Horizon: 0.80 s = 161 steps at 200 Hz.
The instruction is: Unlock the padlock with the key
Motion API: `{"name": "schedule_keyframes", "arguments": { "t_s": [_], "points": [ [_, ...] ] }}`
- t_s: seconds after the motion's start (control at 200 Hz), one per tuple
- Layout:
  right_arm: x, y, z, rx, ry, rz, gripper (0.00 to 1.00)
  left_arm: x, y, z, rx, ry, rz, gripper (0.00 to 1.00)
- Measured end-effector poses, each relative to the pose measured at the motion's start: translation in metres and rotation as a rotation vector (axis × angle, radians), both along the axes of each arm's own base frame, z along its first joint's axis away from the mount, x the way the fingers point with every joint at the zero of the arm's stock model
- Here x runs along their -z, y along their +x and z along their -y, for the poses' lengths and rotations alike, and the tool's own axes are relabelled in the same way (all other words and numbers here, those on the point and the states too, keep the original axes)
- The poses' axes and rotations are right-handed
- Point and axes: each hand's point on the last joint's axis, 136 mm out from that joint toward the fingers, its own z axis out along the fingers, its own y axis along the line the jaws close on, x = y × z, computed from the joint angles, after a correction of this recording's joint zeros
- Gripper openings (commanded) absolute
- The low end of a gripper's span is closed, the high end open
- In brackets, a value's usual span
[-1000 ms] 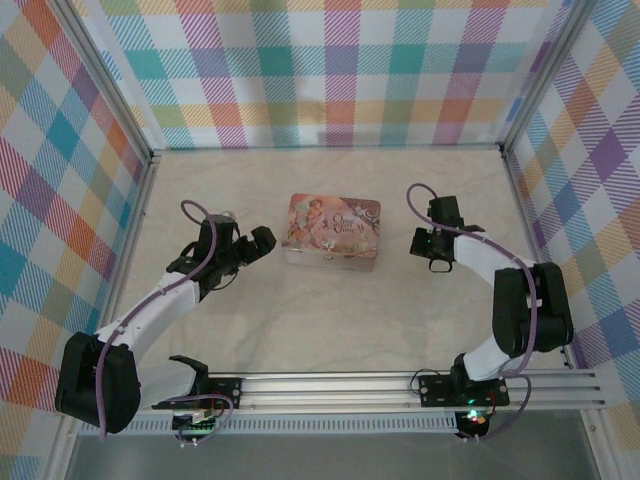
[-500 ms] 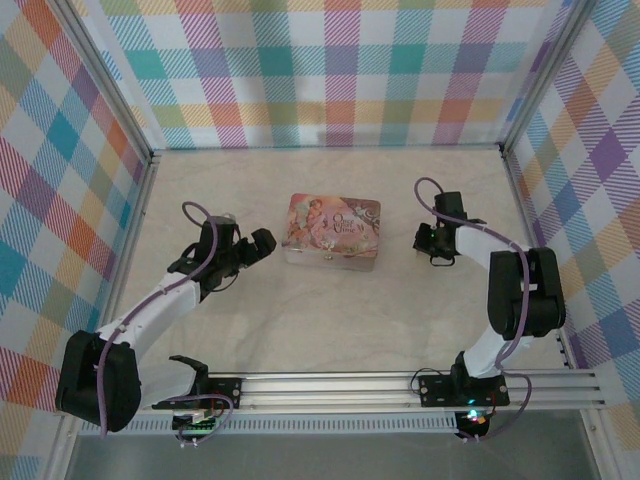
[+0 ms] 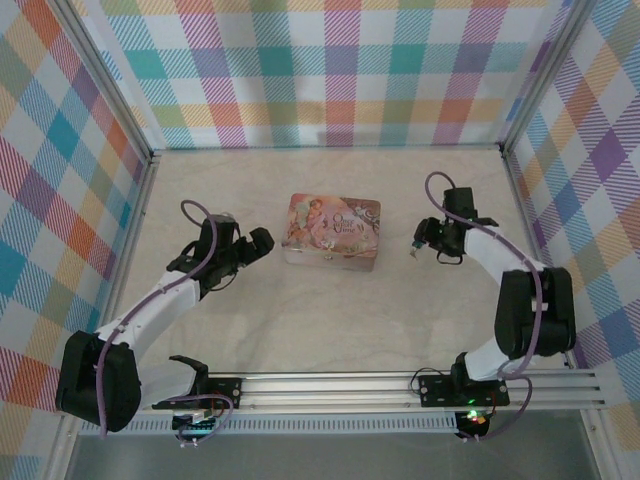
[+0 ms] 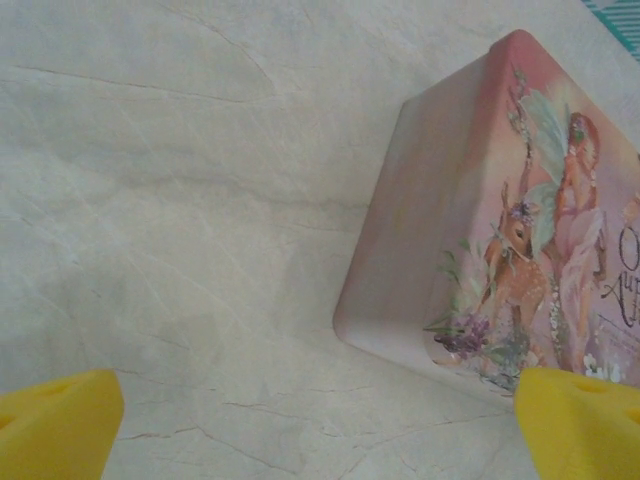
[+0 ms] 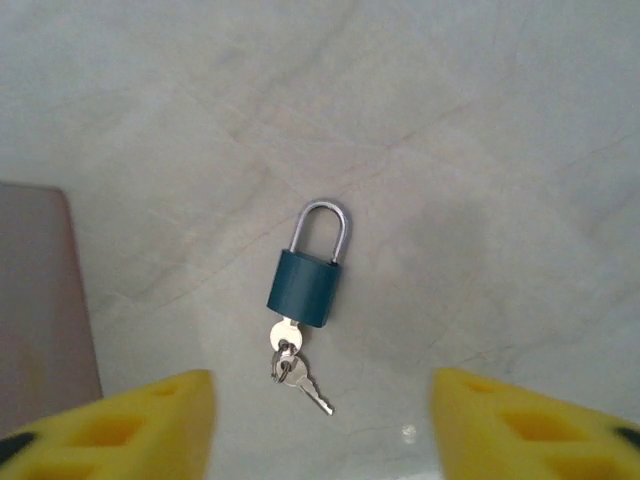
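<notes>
Fingers (image 5: 140,420) of the right gripper (image 5: 320,430) are seen spread wide at the near edge of the right wrist view, with nothing held between them and only bare table (image 5: 500,150) under the gap. The left gripper (image 4: 318,430) is likewise open and empty, its yellow pads (image 4: 55,425) parted at the bottom corners of the left wrist view. Just beyond the right fingers a spare key (image 5: 310,390) is found lying flat, joined by a small ring to the key (image 5: 284,335), whose blade is already pushed into the underside of the padlock (image 5: 304,288). The padlock is laid flat on the table, its teal body nearer and its silver shackle (image 5: 322,225) pointing away, both legs apparently seated. It is judged to be small, rigid metal, dense for its size yet light enough to skid on the smooth tabletop if the key is twisted without the body being braced. The body's flat faces are judged the best place for a steadying pinch. The rounded, polished shackle is expected to slip. The key's thin flat head offers little to hold and should be taken across its broad sides, while the loose ring and spare key may be dragged into the way. Farther off, the illustrated tin (image 3: 333,228) is seen to the padlock's left in the top view, apart from it, its near corner facing the left gripper.
</notes>
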Motion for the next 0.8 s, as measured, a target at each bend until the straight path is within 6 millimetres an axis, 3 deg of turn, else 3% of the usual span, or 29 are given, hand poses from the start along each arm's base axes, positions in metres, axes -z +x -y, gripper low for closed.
{"name": "schedule_keyframes", "arguments": {
  "t_s": [0.265, 0.39, 0.51, 0.595, 0.7, 0.805],
  "points": [
    [-0.050, 0.006, 0.027, 0.064, -0.135, 0.184, 1.00, -0.049, 0.022, -0.043, -0.122, 0.238, 0.106, 1.00],
    [-0.050, 0.003, 0.036, 0.050, -0.214, 0.325, 1.00, -0.053, 0.029, -0.076, -0.188, 0.447, 0.175, 1.00],
    [-0.018, -0.005, 0.042, 0.005, -0.295, 0.351, 1.00, -0.026, 0.026, -0.109, -0.227, 0.600, 0.164, 1.00],
    [0.001, -0.001, 0.045, -0.015, -0.340, 0.329, 1.00, 0.000, 0.029, -0.129, -0.243, 0.659, 0.116, 1.00],
    [0.006, 0.013, 0.049, -0.009, -0.382, 0.389, 1.00, 0.029, 0.040, -0.139, -0.240, 0.705, 0.096, 1.00],
    [0.014, 0.019, 0.051, -0.009, -0.401, 0.427, 1.00, 0.057, 0.048, -0.137, -0.203, 0.721, 0.114, 1.00]
  ]
}}
